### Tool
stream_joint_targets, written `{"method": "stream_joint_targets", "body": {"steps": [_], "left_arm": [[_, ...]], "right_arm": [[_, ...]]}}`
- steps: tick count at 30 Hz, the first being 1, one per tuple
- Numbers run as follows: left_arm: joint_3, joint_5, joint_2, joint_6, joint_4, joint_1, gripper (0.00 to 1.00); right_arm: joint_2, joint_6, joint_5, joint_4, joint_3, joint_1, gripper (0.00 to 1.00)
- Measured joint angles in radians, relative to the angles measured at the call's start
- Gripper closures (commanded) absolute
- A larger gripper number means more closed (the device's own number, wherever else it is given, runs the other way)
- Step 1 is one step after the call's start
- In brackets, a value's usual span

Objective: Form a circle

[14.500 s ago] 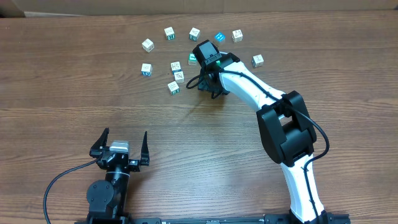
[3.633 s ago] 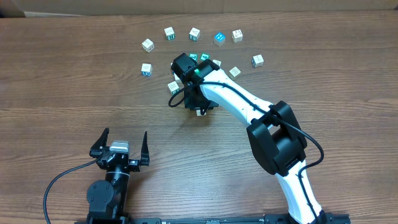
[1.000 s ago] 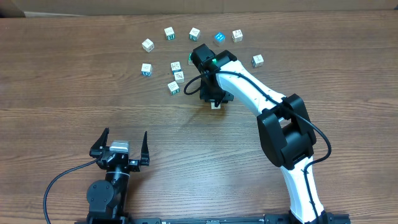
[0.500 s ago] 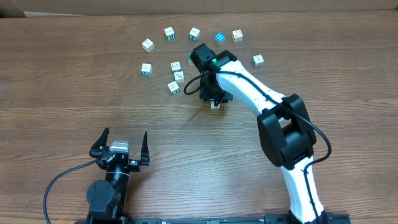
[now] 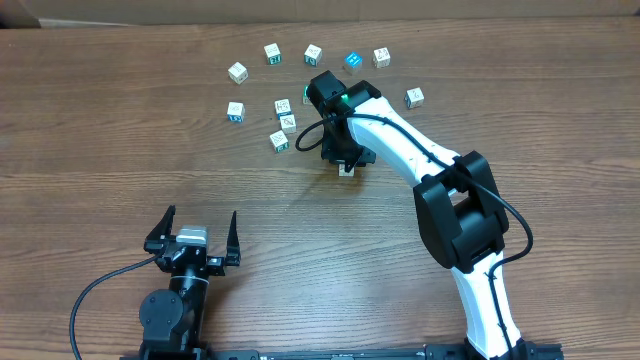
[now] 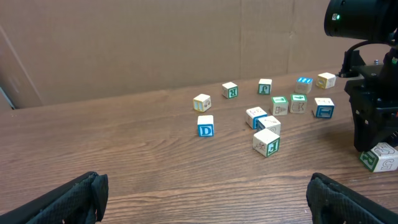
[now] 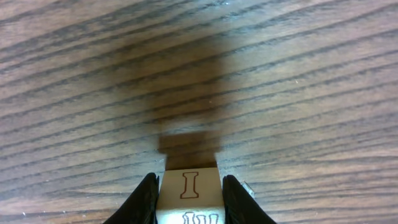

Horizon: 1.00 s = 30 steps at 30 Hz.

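- right gripper (image 5: 345,166): jaws narrow, clamped on a small whitish wooden letter cube (image 7: 190,185) with a red "I" on the face towards the wrist camera.
- I see that cube low over the table; I can't tell whether it touches the surface. It sits on the near side of the group, apart from the rest.
- left gripper (image 5: 200,215): jaws wide, nothing between them, parked near the front edge, well apart from the cubes.
- other whitish letter cubes (image 5: 272,52): a loose arc along the far side, plus an inner cluster (image 5: 283,106) left of the right arm.
- solid bright-blue cube (image 5: 352,60): sits in that far arc, between two whitish ones.
- No closed ring: the near side is open except for the held cube.
- brown wood-grain table (image 5: 100,150); plain brown cardboard wall (image 6: 124,43) stands behind its far edge.
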Motion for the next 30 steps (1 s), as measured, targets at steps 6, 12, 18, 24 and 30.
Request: {"method": "stream_joint_targets", "body": {"steps": [6,12,18,24,30], "left_arm": [[0.000,0.000,0.000,0.000,0.000,0.000,0.01],[0.000,0.000,0.000,0.000,0.000,0.000,0.01],[0.000,0.000,0.000,0.000,0.000,0.000,0.01],[0.000,0.000,0.000,0.000,0.000,0.000,0.00],[0.000,0.000,0.000,0.000,0.000,0.000,0.00]], "right_arm": [[0.000,0.007,0.000,-0.005,0.000,0.000,0.74],[-0.001,0.026,0.000,-0.009,0.000,0.000,0.75],[-0.001,0.063,0.001,-0.026,0.000,0.000,0.75],[-0.001,0.079,0.001,-0.036,0.000,-0.003,0.75],[-0.001,0.097,0.000,-0.038,0.000,-0.003,0.68]]}}
